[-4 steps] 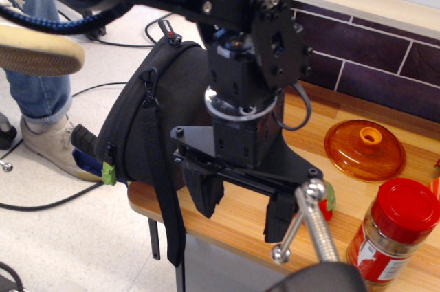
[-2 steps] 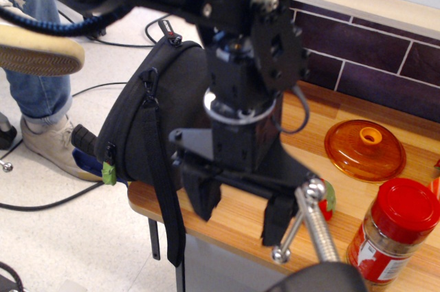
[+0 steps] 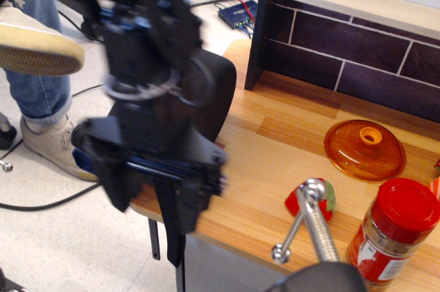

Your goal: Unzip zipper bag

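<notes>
Worktop [image 3: 289, 134] of pale wood carries the zipper bag [image 3: 210, 93] at its left end, the black case mostly hidden behind the robot arm [image 3: 148, 58], which is smeared by motion blur. Only the bag's rounded right side shows clearly, standing upright near the worktop's left edge; a dark strap hangs below that edge. The gripper [image 3: 155, 199] sits in front of the bag, low over the worktop's left corner, its two dark fingers pointing down and spread apart with nothing between them, released. Right of the bag, well apart, an orange lid [image 3: 365, 150] lies flat by the purple tiled wall [image 3: 357, 48]. Nearer the camera stands a spice jar [image 3: 393, 233] with a red cap, and just left of it a small red strawberry-like object [image 3: 308, 201] sits behind a shiny metal rod [image 3: 306, 227]. Left of the bag, off the worktop, a person's shoes [image 3: 41, 48] and jeans show above the floor.
</notes>
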Robot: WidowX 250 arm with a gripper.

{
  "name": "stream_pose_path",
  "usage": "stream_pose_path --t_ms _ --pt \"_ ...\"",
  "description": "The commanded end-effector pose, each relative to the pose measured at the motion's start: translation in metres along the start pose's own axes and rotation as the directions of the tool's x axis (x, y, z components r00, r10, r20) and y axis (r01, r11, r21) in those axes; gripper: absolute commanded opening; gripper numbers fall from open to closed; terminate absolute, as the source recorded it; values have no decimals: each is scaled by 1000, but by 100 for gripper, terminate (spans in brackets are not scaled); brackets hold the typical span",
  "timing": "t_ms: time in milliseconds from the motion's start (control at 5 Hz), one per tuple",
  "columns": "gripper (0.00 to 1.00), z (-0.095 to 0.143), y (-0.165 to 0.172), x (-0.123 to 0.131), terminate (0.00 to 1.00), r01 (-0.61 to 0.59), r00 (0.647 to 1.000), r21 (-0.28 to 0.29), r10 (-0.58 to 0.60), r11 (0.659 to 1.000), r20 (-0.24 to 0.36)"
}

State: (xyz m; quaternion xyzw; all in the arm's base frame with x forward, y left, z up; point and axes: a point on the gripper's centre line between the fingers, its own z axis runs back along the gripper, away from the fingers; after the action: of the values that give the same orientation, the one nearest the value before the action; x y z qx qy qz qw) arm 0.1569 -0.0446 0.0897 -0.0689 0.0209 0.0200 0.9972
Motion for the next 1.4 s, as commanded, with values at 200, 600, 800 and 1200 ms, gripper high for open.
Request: stream_pose_path --t_ms 200,600,800,1200 --pt "100 -3 66 21 0 76 995 30 -78 997 66" --pt "100 -22 74 33 0 79 990 69 -86 994 109" --pt "100 -25 74 37 0 65 990 72 -73 995 123" --pt "0 -22 72 40 0 27 987 50 -35 998 160"
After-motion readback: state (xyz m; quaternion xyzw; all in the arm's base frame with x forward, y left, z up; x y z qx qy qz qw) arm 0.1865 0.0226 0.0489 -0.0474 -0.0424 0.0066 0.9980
